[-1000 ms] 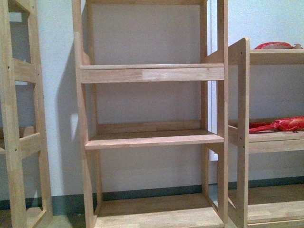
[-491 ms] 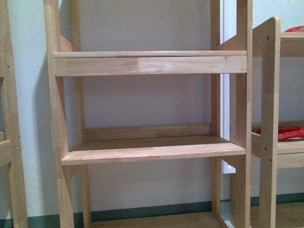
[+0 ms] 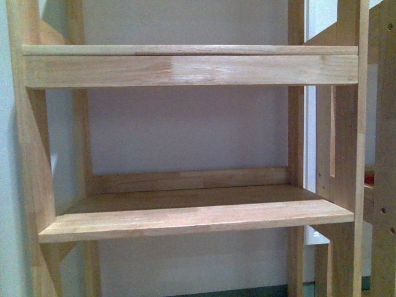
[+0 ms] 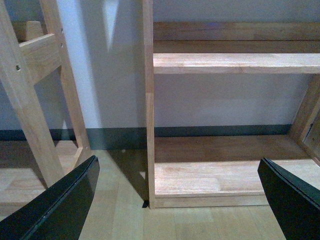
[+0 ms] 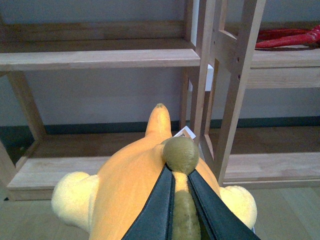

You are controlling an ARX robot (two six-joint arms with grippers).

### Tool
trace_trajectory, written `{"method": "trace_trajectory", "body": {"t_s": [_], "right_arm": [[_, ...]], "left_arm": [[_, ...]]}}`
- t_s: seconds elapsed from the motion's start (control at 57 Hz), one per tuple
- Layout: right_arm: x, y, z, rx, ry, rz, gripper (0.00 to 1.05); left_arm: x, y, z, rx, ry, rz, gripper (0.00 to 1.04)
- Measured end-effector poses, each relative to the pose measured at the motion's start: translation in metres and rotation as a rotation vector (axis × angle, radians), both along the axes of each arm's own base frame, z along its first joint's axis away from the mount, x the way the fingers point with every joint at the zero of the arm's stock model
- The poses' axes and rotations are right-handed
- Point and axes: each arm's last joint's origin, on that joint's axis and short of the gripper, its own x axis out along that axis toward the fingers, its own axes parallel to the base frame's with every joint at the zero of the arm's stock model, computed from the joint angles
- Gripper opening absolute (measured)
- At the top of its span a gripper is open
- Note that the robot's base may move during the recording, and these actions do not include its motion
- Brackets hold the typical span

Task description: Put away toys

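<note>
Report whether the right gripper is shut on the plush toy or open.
Shut on it: the right gripper pinches the plush toy by its olive ridge between its black fingers.

The plush toy [image 5: 125, 190] runs off the edge of the right wrist view, its underside hidden and its back partly covered by the right gripper's [image 5: 181, 172] fingers [image 5: 155, 210]. A red sliver [image 3: 369, 179] behind the neighbouring rack's post [image 3: 387, 154] is too small to name. The left gripper [image 4: 177, 159] shows only two finger ends — the rest is cut off.
</note>
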Motion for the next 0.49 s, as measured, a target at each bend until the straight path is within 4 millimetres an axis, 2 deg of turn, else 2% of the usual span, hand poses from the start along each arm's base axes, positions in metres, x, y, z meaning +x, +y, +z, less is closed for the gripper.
{"method": "trace_trajectory", "body": {"t_s": [0.491], "right_arm": [[0.0000, 0.0000, 0.0000, 0.000, 0.000, 0.000, 0.06]], "left_arm": [[0.0000, 0.0000, 0.0000, 0.000, 0.000, 0.000, 0.99]]}}
